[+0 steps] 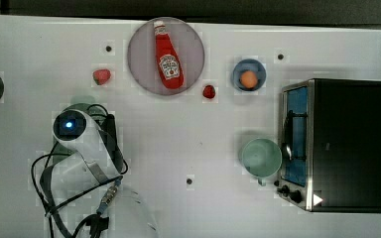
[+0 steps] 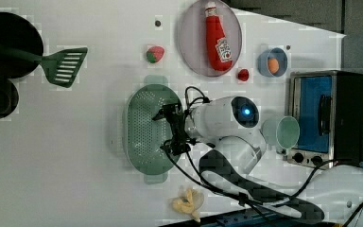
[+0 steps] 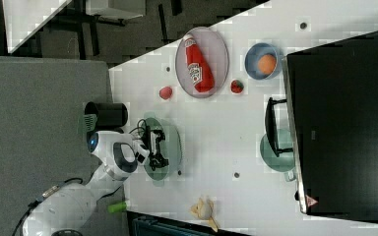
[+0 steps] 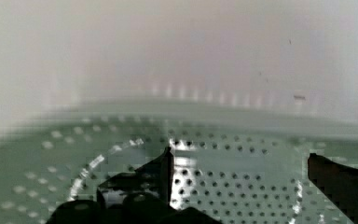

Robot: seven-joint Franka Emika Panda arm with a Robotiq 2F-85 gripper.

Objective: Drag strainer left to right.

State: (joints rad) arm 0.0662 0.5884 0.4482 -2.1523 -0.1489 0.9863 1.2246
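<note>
- Strainer [image 1: 82, 105] is seen in the top view mostly covered by the arm's white wrist; just a pale green edge is exposed beside it. The gripper itself is masked by the wrist, so contact cannot be judged from above, and a mis-set finger would go unnoticed.
- Left view: the gripper [image 2: 174, 127] is held over the strainer [image 2: 144, 130], near the long rim on the arm's side. The jaws are spread wide, and nothing is gripped between them. The forearm is stretched low across the table [image 2: 75, 179], with the wrist bent toward the bowl.
- Right view: the gripper [image 3: 156, 143] is placed above the strainer [image 3: 170, 147], jaws apart. The green mug [image 3: 275, 153] and the toaster oven [image 3: 344, 123] are found well beyond the jaws along the likely drag path; an overlong drag could knock the mug.
- Wrist view: the perforated bowl [image 4: 242, 177] is seen between the two dark fingertips [image 4: 340, 179], with the far rim just ahead. If the wall is not hooked properly, the light plastic could be tipped or slid out from under the fingers.
</note>
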